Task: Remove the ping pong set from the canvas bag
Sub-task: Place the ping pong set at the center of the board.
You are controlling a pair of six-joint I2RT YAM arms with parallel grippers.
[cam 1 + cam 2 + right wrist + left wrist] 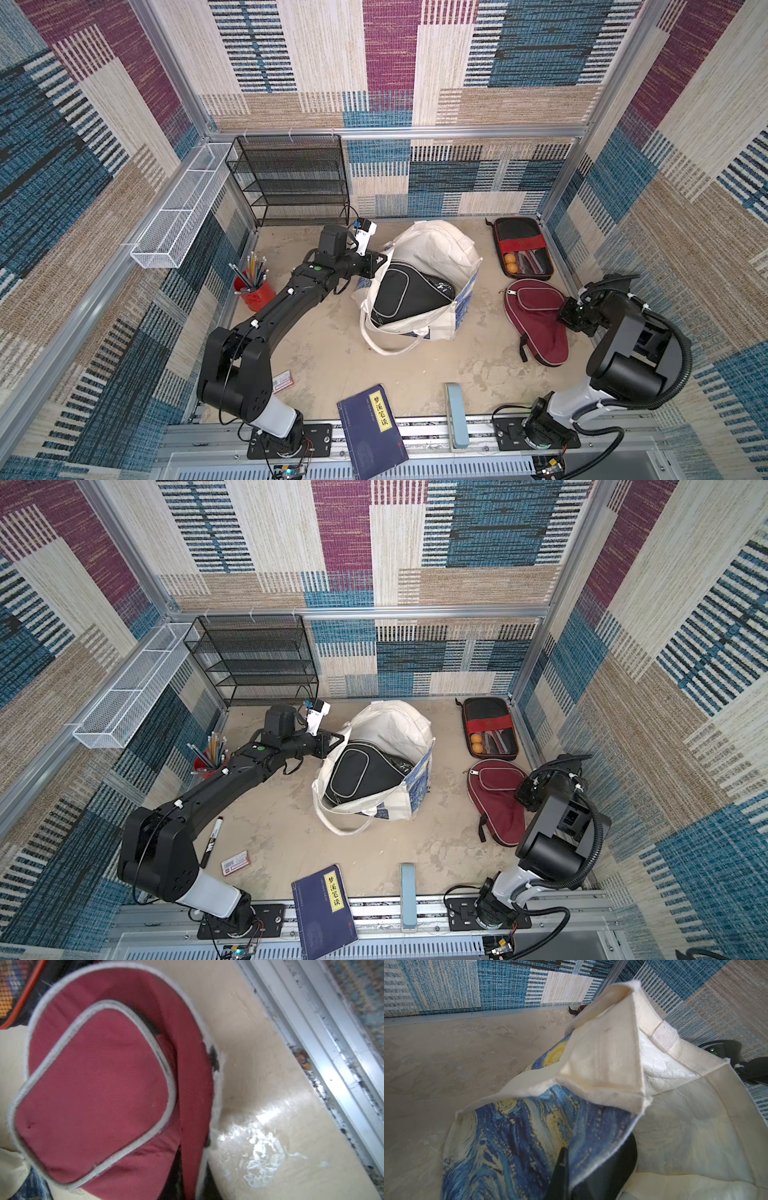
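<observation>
**A:** Where's the next piece of the set?

**B:** A black case [409,293] lies in the open mouth of the canvas bag [436,245], mid-desk toward the back edge. Its long axis seems to run roughly left to right.

**A:** Which arm is nearer?

**B:** The left gripper [377,266], but it's clamped on the bag's left rim. The right gripper [571,318] has its jaws closed on the maroon case [536,320] at the right edge, so the black case is to its left.

**A:** Anything unclear?

**B:** Whatever sits under the black case is hidden.
</observation>
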